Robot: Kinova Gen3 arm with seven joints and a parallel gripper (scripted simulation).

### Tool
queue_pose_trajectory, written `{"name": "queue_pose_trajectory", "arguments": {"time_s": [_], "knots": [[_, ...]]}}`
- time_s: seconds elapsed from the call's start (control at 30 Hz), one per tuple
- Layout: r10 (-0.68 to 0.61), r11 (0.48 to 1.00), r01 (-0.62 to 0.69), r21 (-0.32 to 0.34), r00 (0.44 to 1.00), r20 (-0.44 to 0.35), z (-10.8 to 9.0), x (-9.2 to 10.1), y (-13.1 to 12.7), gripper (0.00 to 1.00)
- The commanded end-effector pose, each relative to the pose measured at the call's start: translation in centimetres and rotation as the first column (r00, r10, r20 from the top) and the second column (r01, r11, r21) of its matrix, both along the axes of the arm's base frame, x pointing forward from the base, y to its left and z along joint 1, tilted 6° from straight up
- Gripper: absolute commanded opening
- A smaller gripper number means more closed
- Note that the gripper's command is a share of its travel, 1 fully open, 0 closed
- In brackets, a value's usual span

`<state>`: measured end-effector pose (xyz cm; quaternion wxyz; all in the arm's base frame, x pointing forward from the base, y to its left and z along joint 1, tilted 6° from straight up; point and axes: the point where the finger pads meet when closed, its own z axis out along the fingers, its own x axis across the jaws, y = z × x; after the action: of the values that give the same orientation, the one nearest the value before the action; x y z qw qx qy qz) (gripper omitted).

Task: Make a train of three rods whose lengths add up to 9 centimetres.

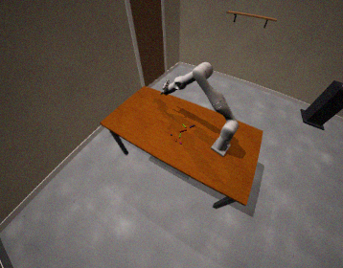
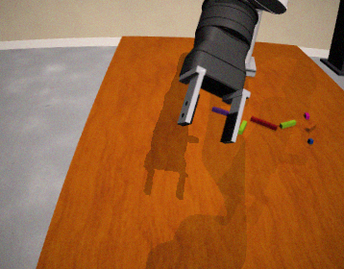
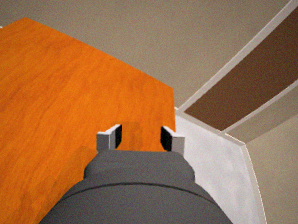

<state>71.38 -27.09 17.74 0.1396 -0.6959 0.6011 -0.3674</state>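
Observation:
My gripper (image 1: 163, 92) (image 2: 207, 132) (image 3: 141, 133) is open and empty, high above the far end of the table, away from the rods. A red rod (image 2: 263, 123) (image 1: 183, 130) lies flat. A lime rod (image 2: 287, 124) (image 1: 180, 136) lies close to one end of it, at an angle to it. Another lime rod (image 2: 242, 127) (image 1: 184, 125) lies near its other end, partly behind a finger in the exterior view. A purple rod (image 2: 220, 110) (image 1: 192, 126) lies beyond. A magenta rod (image 2: 307, 115) (image 1: 180, 143) and a blue rod (image 2: 310, 141) (image 1: 171, 135) lie apart.
A small orange-brown piece (image 2: 310, 128) lies between the magenta and blue rods, hard to make out against the wooden table (image 1: 137, 115) (image 2: 104, 192) (image 3: 60, 90). The arm's base (image 1: 220, 147) stands on the table near the rods. No rods show in the wrist view.

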Motion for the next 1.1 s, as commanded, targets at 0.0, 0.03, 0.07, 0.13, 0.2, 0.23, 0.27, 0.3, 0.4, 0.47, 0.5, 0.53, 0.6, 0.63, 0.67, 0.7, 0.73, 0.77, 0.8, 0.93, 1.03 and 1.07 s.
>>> {"name": "queue_pose_trajectory", "arguments": {"time_s": [0.0, 0.03, 0.07, 0.13, 0.2, 0.23, 0.27, 0.3, 0.4, 0.47, 0.5, 0.53, 0.6, 0.63, 0.67, 0.7, 0.73, 0.77, 0.8, 0.93, 1.03, 1.07], "knots": [[0.006, 1.0, -0.006, -0.002, 1.0, 0.0, 0.3, 0.2, 0.4, 1.0], [0.006, 1.0, -0.006, -0.002, 1.0, 0.0, 0.3, 0.2, 0.4, 1.0], [0.006, 1.0, -0.006, -0.002, 1.0, 0.0, 0.3, 0.2, 0.4, 1.0], [0.006, 1.0, -0.006, -0.002, 1.0, 0.0, 0.3, 0.2, 0.4, 1.0], [0.006, 1.0, -0.006, -0.002, 1.0, 0.0, 0.3, 0.2, 0.4, 1.0], [0.006, 1.0, -0.006, -0.002, 1.0, 0.0, 0.3, 0.2, 0.4, 1.0], [-0.02, 0.999, 0.021, 0.031, 1.0, -0.01, -0.3, -0.7, 0.9, 1.0], [-0.02, 0.999, 0.021, 0.031, 1.0, -0.01, -0.3, -0.7, 0.9, 1.0], [-0.02, 0.999, 0.021, 0.031, 1.0, -0.01, -0.3, -0.7, 0.9, 1.0], [-0.02, 0.999, 0.021, 0.031, 1.0, -0.01, -0.3, -0.7, 0.9, 1.0], [-0.02, 0.999, 0.021, 0.031, 1.0, -0.01, -0.3, -0.7, 0.9, 1.0], [-0.02, 0.999, 0.021, 0.031, 1.0, -0.01, -0.3, -0.7, 0.9, 1.0], [-0.02, 0.999, 0.021, 0.031, 1.0, -0.01, -0.3, -0.7, 0.9, 1.0], [-0.02, 0.999, 0.021, 0.031, 1.0, -0.01, -0.3, -0.7, 0.9, 1.0], [-0.02, 0.999, 0.021, 0.031, 1.0, -0.01, -0.3, -0.7, 0.9, 1.0], [-0.046, 0.997, 0.048, 0.062, 0.999, -0.022, -0.9, -1.5, 1.4, 1.0], [-0.046, 0.997, 0.048, 0.062, 0.999, -0.022, -0.9, -1.5, 1.4, 1.0], [-0.046, 0.997, 0.048, 0.062, 0.999, -0.022, -0.9, -1.5, 1.4, 1.0], [-0.046, 0.997, 0.048, 0.062, 0.999, -0.022, -0.9, -1.5, 1.4, 1.0], [-0.046, 0.997, 0.048, 0.062, 0.999, -0.022, -0.9, -1.5, 1.4, 1.0], [-0.046, 0.997, 0.048, 0.062, 0.999, -0.022, -0.9, -1.5, 1.4, 1.0], [-0.046, 0.997, 0.048, 0.062, 0.999, -0.022, -0.9, -1.5, 1.4, 1.0]]}}
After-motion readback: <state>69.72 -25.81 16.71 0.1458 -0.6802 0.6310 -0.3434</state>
